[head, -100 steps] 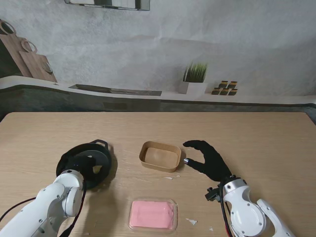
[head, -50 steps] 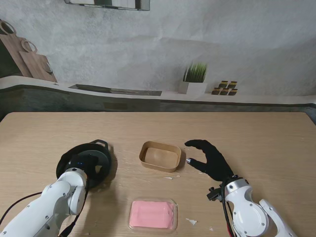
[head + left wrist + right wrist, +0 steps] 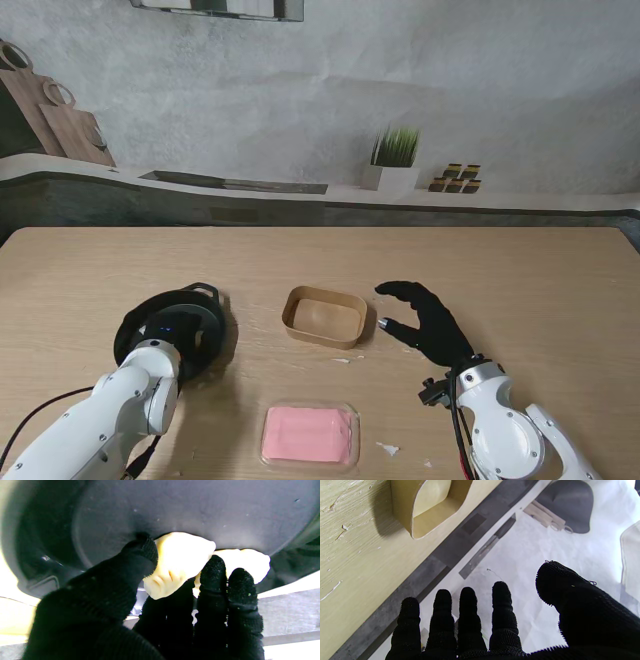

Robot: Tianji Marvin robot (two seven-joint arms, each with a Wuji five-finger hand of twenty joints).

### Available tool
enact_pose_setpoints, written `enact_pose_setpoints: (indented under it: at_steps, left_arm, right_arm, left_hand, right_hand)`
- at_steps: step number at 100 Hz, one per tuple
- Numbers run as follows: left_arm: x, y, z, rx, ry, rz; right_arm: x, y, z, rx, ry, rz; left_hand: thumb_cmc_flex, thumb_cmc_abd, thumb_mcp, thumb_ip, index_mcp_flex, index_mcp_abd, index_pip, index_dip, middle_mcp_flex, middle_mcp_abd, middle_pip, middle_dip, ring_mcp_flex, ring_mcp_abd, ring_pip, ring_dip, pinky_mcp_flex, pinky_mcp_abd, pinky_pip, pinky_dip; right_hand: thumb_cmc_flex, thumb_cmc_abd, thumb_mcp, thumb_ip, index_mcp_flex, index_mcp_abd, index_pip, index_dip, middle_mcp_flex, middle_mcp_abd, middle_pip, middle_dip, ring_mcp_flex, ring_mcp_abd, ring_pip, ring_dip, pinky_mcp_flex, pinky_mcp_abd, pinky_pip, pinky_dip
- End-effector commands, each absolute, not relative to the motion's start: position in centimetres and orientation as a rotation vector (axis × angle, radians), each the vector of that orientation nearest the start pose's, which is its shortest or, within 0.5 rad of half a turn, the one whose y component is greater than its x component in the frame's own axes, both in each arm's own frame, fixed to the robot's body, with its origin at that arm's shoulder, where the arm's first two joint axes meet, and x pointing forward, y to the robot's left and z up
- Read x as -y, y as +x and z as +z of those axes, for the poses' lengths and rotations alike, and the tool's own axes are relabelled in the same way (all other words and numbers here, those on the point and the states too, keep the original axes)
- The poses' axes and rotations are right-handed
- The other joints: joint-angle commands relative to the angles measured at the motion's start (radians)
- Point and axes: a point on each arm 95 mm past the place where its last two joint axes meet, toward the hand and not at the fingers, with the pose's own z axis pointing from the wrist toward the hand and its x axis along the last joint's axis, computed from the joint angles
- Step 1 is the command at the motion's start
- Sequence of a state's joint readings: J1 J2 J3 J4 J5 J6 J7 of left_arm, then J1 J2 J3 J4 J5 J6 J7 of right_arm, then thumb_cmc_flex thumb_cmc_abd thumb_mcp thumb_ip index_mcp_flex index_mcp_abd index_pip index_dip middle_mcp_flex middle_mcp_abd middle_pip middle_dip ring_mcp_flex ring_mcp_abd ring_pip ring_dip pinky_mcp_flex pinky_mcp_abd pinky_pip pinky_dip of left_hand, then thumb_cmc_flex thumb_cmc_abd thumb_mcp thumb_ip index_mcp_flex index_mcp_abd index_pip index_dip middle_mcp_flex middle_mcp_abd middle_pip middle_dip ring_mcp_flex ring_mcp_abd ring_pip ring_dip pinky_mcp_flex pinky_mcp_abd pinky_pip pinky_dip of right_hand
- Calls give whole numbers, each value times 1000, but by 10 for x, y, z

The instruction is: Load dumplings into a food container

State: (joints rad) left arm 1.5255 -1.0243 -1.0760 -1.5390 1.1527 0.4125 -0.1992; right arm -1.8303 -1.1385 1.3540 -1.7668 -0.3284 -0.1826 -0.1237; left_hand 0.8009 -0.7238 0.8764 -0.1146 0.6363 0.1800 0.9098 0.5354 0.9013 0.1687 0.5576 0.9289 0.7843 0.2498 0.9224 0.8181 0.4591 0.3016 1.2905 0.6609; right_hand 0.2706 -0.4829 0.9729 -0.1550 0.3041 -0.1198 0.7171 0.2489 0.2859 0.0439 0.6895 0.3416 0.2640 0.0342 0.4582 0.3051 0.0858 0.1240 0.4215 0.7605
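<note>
A black pan (image 3: 172, 330) sits on the table at my left. My left hand (image 3: 160, 610) is down inside it, its black-gloved thumb and fingers closed around a pale dumpling (image 3: 176, 562). A second dumpling (image 3: 247, 561) lies just behind it on the pan floor (image 3: 187, 510). In the stand view the back of my left hand hides its fingers. The brown paper food container (image 3: 323, 316) stands mid-table with nothing visible inside; it shows too as the container (image 3: 430, 505) in the right wrist view. My right hand (image 3: 428, 322) rests to its right, fingers spread, holding nothing.
A pink block in a clear tray (image 3: 309, 434) lies near me, between my arms. White crumbs (image 3: 388, 449) dot the wood near the right arm. A potted plant (image 3: 393, 158) and wooden boards (image 3: 60, 115) stand on the ledge beyond the table.
My left arm has pushed further over the pan, now covering the dumpling that showed a second ago. The right hand has barely shifted.
</note>
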Motion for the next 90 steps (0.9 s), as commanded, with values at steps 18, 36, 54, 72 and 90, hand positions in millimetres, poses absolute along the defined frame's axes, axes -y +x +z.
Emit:
enact_pose_setpoints:
  at_steps: [18,36,54,72,90]
  left_arm:
    - [-37,381,-390,-1568,-1354,-852]
    - [-39,378,-371,-1517,-1292,-929]
    - [-42,373,-348,-1449,-1229,-1030]
    - [-41,366,-325,-1386,-1184,-1133]
    - [-25,364,-299,-1319,-1176,-1273]
  right_arm:
    - [6,334,-321,1089,-2091,-2445]
    - [6,334,-321,1085,-2093,-2447]
    - [6,334,-321,1086,-2092,-2448]
    - [6,334,-321,1087,-2092,-2446]
    - [5,334,-322,1086,-2093,-2443]
  left_hand:
    - [151,-81,-14,-1,132,-171,139,21,143,-30,21,52,168,-11,-4,41,133,64,40,-73]
    - [148,-130,22,9,181,-168,122,3,194,-22,-20,47,240,-8,-81,54,198,99,1,-125]
    - [148,-164,45,13,210,-154,113,-7,225,-16,-48,56,282,-5,-126,75,235,116,-27,-138]
    - [150,-176,55,15,217,-148,108,-10,237,-16,-62,64,298,-6,-152,93,247,123,-45,-139]
    - [153,-176,53,17,220,-142,106,-9,238,3,-69,69,302,-3,-162,101,250,127,-50,-136]
  right_hand:
    - [-15,4,-5,38,12,-22,3,-2,-7,1,16,2,-12,-2,4,8,6,-11,4,16]
    - [-16,4,-6,37,12,-23,3,-2,-6,1,16,3,-11,-3,4,8,6,-12,4,15]
    - [-15,4,-8,36,12,-23,4,-2,-6,1,15,3,-11,-3,4,8,6,-12,4,16]
    - [-17,6,-9,36,11,-23,3,-2,-7,0,15,3,-12,-4,4,8,5,-13,4,15]
    - [-16,5,-10,36,13,-23,3,-2,-7,0,15,3,-12,-4,4,8,6,-12,4,16]
